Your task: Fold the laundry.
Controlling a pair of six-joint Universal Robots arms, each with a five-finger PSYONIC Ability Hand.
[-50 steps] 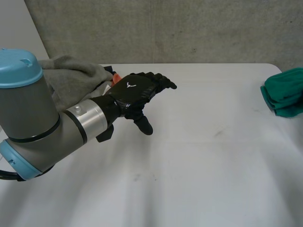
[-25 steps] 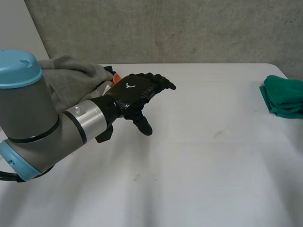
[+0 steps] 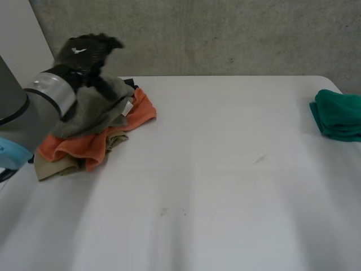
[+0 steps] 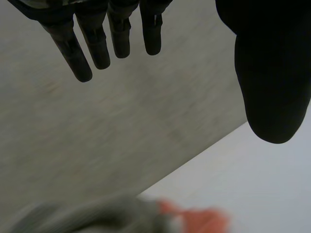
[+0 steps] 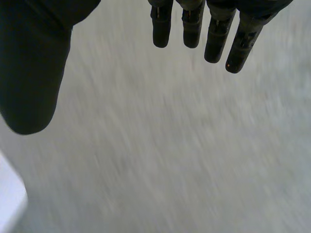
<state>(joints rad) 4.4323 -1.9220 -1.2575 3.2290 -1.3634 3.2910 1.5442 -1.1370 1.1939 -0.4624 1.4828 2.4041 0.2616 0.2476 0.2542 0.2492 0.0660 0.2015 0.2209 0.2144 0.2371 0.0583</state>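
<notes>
Now the left hand (image 3: 84,52) hovers over the laundry pile (image 3: 93,138), fingers (image 4: 98,48) wide and empty like the right hand's (image 5: 34,73), and a careless grab could snag several cloths together.

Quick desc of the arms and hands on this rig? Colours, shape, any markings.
Left arm: grey rounded casing, light-blue cap, silver band at the wrist. Left hand: matte black, small white mark on its back. Right hand: same black, slim segmented fingers and a thick rounded thumb.
</notes>
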